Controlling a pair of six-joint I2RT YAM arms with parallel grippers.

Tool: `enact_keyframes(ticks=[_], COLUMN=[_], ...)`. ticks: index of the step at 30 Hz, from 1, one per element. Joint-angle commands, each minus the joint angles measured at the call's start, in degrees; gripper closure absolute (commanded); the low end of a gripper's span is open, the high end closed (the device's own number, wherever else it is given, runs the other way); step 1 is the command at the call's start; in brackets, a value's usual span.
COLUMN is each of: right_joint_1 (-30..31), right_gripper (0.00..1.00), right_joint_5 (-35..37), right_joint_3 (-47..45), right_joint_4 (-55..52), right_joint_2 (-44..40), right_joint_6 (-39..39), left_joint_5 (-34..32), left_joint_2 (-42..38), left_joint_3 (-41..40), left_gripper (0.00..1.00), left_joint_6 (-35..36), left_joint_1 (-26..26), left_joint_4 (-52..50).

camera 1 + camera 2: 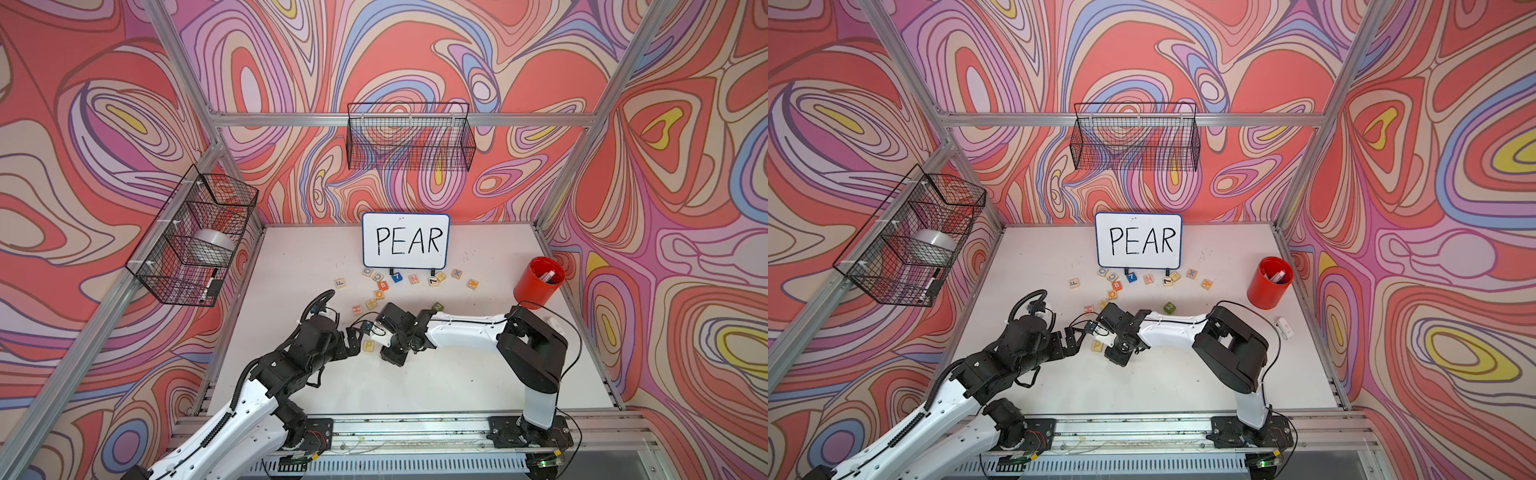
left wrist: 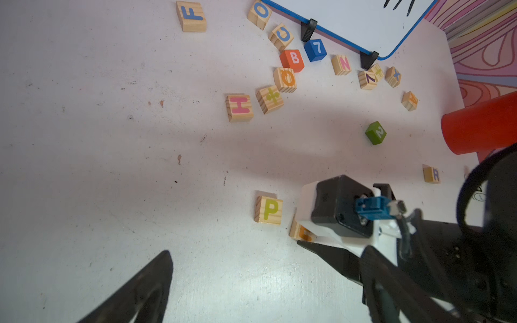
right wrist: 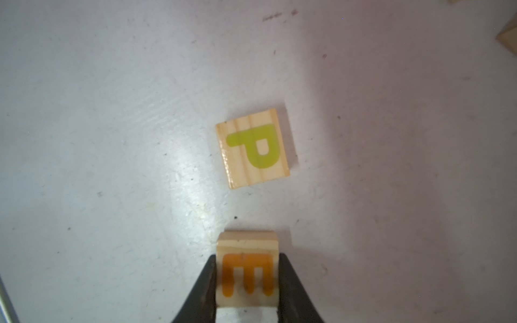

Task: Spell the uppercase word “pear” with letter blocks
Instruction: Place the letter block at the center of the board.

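The right claw (image 3: 247, 256) is clamped on the E (image 3: 247, 279). The P (image 3: 253, 148) lies flat just beside it, at the claw's 9 o'clock in both top views. The left claw (image 1: 354, 343) gapes empty near the P. The R (image 2: 432, 174) sits by the right arm. The A (image 1: 472, 284) lies off at 2 o'clock, near the board (image 1: 406, 241).

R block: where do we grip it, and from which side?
Take the R block by two opposite wooden side faces, coming straight down from above. It lies flat on the table, letter face up, and in the left wrist view no other block touches it, so the fingers should fit down either side.
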Motion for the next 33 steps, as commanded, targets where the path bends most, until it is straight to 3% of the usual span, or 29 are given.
enact_keyframes(ticks=[1, 21, 33], right_joint_1=[0.2, 0.5, 0.5], right_gripper=[0.73, 0.75, 0.63], right_joint_5=[1.4, 2.6, 3.2], right_joint_3=[1.0, 6.2, 8.0], right_joint_4=[-0.3, -4.4, -5.7], right_joint_2=[2.1, 7.5, 9.1], right_joint_6=[-1.3, -6.9, -8.7], left_joint_5=[-0.6, -3.5, -3.9], left_joint_2=[-1.1, -6.0, -6.1], left_joint_3=[-0.5, -1.2, -1.1], left_gripper=[0.0, 0.0, 0.0], left_joint_6=[-1.2, -2.4, -2.3], left_joint_1=[0.3, 0.2, 0.3], left_joint_4=[-2.1, -6.0, -6.3])
